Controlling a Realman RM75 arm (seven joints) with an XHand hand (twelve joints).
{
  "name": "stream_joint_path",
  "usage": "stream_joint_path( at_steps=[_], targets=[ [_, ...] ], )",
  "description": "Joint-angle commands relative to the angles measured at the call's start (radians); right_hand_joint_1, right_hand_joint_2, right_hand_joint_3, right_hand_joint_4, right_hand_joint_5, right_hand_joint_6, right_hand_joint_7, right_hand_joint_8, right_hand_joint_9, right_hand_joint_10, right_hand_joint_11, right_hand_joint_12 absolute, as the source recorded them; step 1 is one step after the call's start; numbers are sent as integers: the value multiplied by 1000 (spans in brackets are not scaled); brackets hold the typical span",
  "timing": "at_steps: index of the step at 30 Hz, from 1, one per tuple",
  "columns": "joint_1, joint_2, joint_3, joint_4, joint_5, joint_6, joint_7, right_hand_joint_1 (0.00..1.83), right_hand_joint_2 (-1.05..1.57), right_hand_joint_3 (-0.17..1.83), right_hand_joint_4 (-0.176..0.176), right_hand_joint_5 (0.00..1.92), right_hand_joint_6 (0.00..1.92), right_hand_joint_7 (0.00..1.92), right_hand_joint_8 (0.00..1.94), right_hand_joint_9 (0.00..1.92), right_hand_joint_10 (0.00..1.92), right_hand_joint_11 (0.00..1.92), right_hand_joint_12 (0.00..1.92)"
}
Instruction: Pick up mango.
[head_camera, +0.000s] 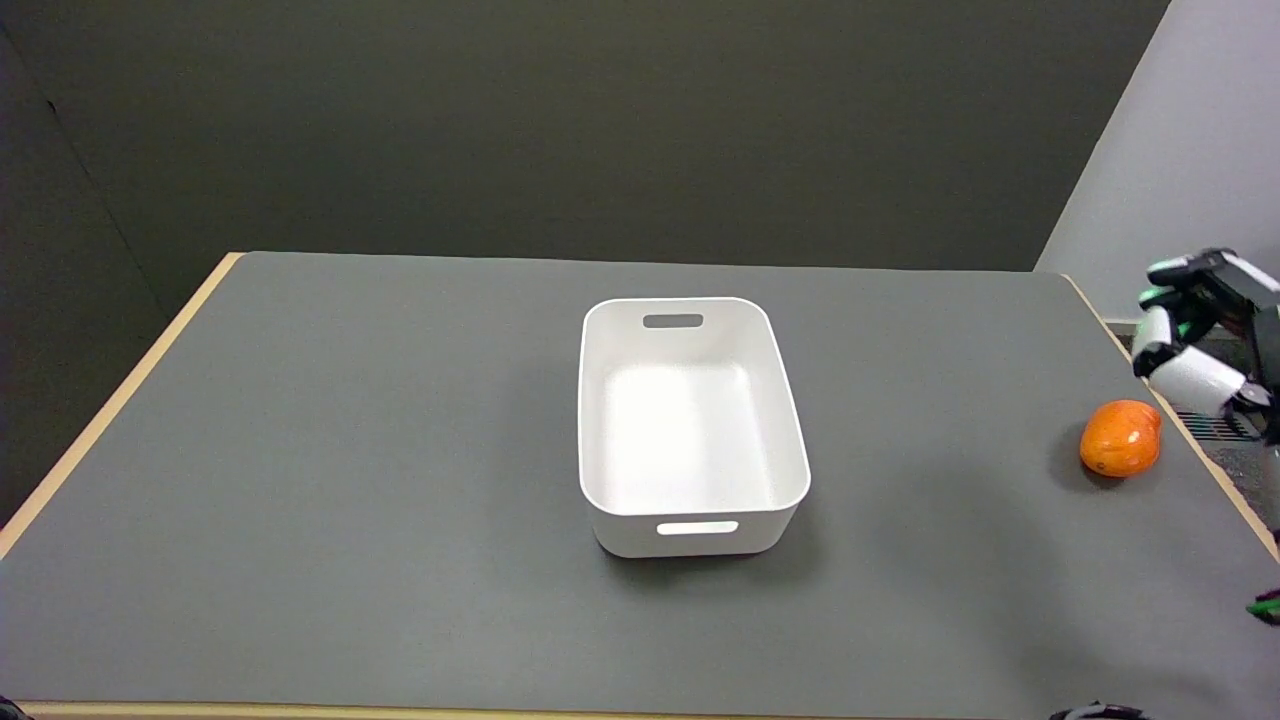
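Mango (1121, 438) is sitting on the gray table (350, 500), well to the right of the white bin (790, 440) and close to the table's right edge. It is lying bare, with nothing touching it, an orange lump catching a small shine on top.

Trouble, as I am judging it, is lying in that edge. The mango is rounded and looks smooth, so if I am coming in from the outer side and nudging it before my fingers are around it, it may be rolling away toward the bin; a push from the bin side could be sending it off the table instead. A grip landing only on the curved top is likely to be slipping off.

I am holding my right hand (1205, 340) in the air beyond the mango on the side away from the bin, out past the table's edge and a little farther back, not touching anything. Only part of it is showing at the picture's border; the fingers I can see are curling inward around nothing, and I am carrying nothing. The rest of my arm is lying mostly out of view.
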Motion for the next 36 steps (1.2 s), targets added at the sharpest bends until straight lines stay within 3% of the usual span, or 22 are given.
stream_joint_path(
  at_steps=[1, 3, 5, 13, 25, 36],
  targets=[
    [-12, -169, 95, 11, -10, 329, -11, 749, 714, 901, -96, 368, 837, 556, 781, 480, 1213, 514, 1809],
    [-4, -183, 95, 4, -12, 353, -12, 656, 661, 879, -144, 197, 495, 329, 572, 256, 1008, 435, 1716],
    [4, -200, 94, -8, -25, 377, -16, 584, 655, 835, -174, 124, 415, 208, 458, 130, 910, 320, 1609],
    [18, -237, 84, -24, -48, 412, -57, 535, 644, 797, -176, 68, 381, 120, 421, 27, 821, 191, 1462],
    [36, -242, 22, -106, -104, 402, -57, 504, 637, 779, -176, 45, 374, 129, 443, 42, 830, 208, 1480],
    [45, -237, 2, -80, -126, 399, -57, 499, 636, 777, -176, 43, 373, 134, 446, 49, 833, 225, 1498]
  ],
)
